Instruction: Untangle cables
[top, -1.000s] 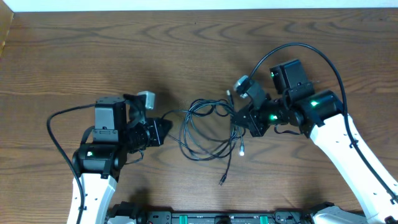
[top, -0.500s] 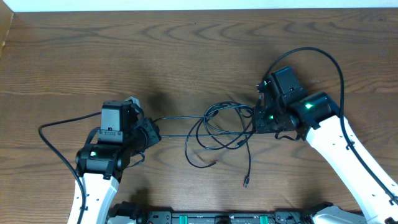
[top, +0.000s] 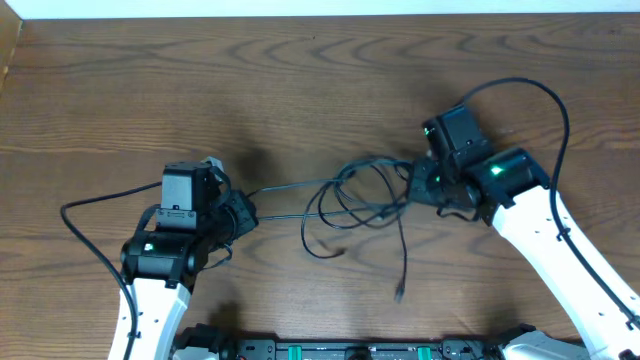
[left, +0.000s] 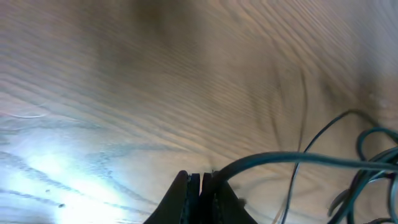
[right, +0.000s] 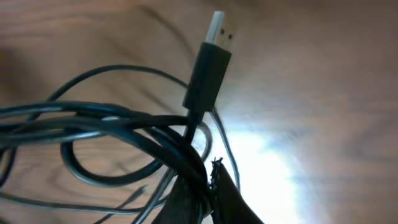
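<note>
Here we are: the cables (right: 127, 121) are strung across the middle of the counter (top: 300, 80), a slack tangle of thin black loops between the two arms. The left gripper (left: 196, 182) is pinched tight on a single strand running off to the right. The right gripper (right: 208, 186) is clamped shut right beside a bunch of several strands, with a USB plug (right: 210, 59) poking up just above it. These cords look light, limp and fairly slick, so I'd say they'll slide and spring rather than hold a shape. The best hold is probably on a cord just behind a plug, where the body stops it slipping through. One loose end (top: 399, 294) trails toward the near edge. The wood is flat, bare and smooth, with plenty of room on both sides to draw the loops apart.
</note>
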